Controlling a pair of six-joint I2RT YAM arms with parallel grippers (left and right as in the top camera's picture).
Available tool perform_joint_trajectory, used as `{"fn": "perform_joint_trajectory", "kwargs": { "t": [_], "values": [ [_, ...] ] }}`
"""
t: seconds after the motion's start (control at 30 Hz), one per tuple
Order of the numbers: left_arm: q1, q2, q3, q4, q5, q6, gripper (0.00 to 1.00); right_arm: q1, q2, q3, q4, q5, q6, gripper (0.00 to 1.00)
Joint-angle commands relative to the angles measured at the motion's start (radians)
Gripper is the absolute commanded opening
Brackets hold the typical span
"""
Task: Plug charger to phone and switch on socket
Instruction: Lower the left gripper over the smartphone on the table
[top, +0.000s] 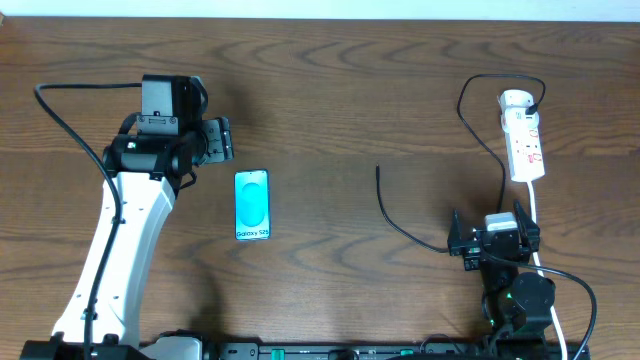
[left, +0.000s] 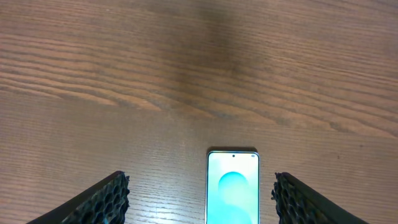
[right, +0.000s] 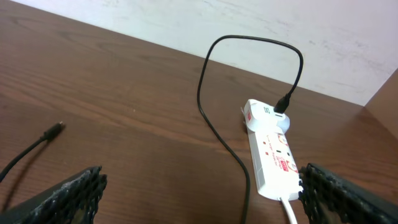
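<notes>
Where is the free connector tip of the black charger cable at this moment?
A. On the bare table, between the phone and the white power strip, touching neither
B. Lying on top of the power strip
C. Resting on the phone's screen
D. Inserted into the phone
A: the overhead view shows the charger's connector tip lying on bare wood, well apart from the phone and the socket.

Light: even, fairly bright, falling from above onto the wood surface (top: 330, 90).
Shadows: soft dark patch on the wood in the left wrist view.
Overexposure: phone (left: 232, 186) screen washed pale.
Focus: right gripper (right: 208, 196) fingertips blurred.
</notes>
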Motion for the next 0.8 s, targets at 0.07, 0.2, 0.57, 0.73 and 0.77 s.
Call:
{"fn": "perform_joint_trajectory", "kwargs": {
  "t": [0.07, 0.2, 0.57, 0.73, 0.77],
  "values": [
    [0.0, 0.001, 0.027, 0.005, 0.005, 0.016, 0.76, -0.006, -0.003, -0.001, -0.005, -0.006, 0.007, 0.99],
    [0.0, 0.001, 0.027, 0.005, 0.004, 0.016, 0.46, -0.006, -0.003, -0.001, -0.005, -0.006, 0.007, 0.99],
    [0.0, 0.001, 0.027, 0.004, 0.001, 0.016, 0.99, -0.006, -0.003, -0.001, -0.005, -0.006, 0.007, 0.99],
    [0.0, 0.001, 0.026, -0.012, 0.002, 0.016, 0.99, -0.006, -0.003, -0.001, -0.005, -0.006, 0.007, 0.99],
    [0.0, 0.001, 0.026, -0.016, 0.002, 0.016, 0.99, -0.006, -0.003, -0.001, -0.005, -0.006, 0.007, 0.99]
  ]
}}
